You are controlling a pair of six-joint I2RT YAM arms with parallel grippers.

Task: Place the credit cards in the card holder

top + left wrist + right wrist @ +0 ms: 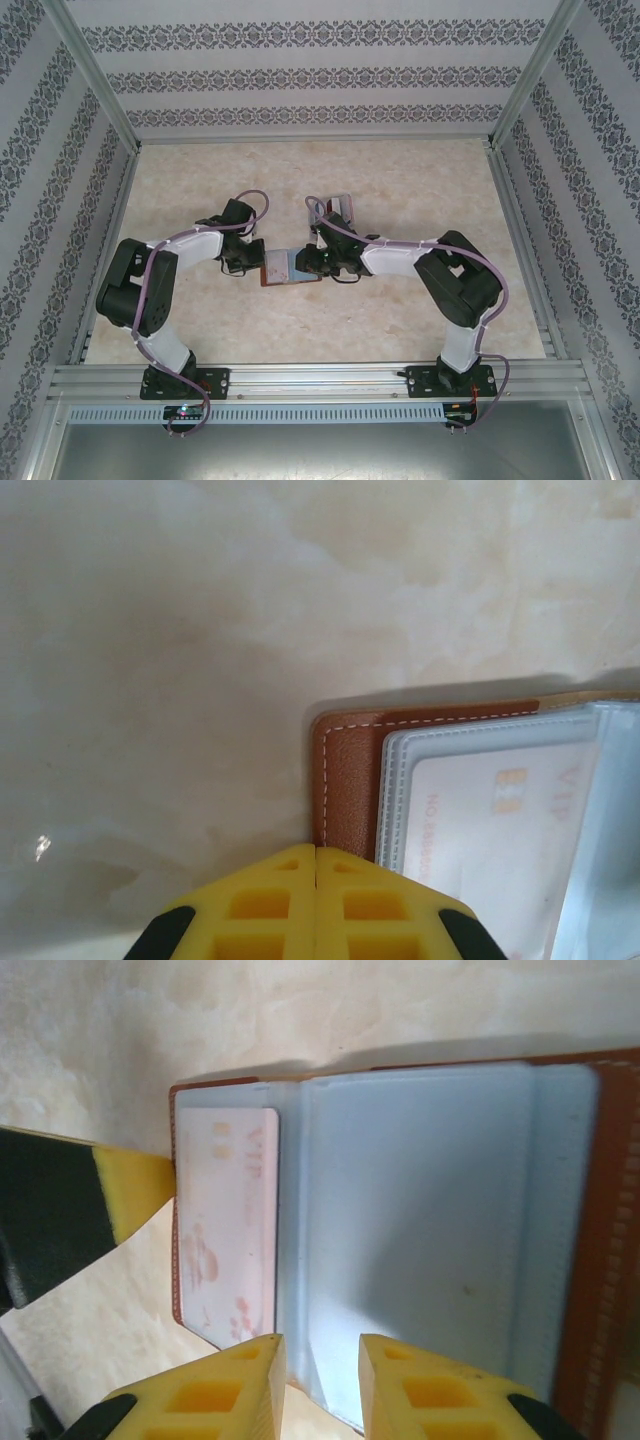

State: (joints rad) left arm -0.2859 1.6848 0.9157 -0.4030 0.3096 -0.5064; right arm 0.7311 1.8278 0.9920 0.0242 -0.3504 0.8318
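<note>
The brown card holder (285, 270) lies open on the table between my two grippers. In the left wrist view its stitched brown edge (346, 780) shows, with a pale credit card (490, 825) under a clear sleeve. My left gripper (317, 852) is shut, nothing between its fingers, its tips at that brown edge. From the right wrist, the card holder's grey-blue inside (420, 1200) is spread out, and a pale card with faint red print (228, 1210) lies on its left side. My right gripper (322, 1348) is open, a narrow gap over the near edge of the grey-blue leaf.
The marble-patterned table (400, 170) is walled by patterned panels on three sides, with a metal rail (320, 378) along the near edge. A small pale rectangle (340, 206) sits just behind the right wrist; what it is cannot be told. A left finger (135, 1188) shows beside the holder.
</note>
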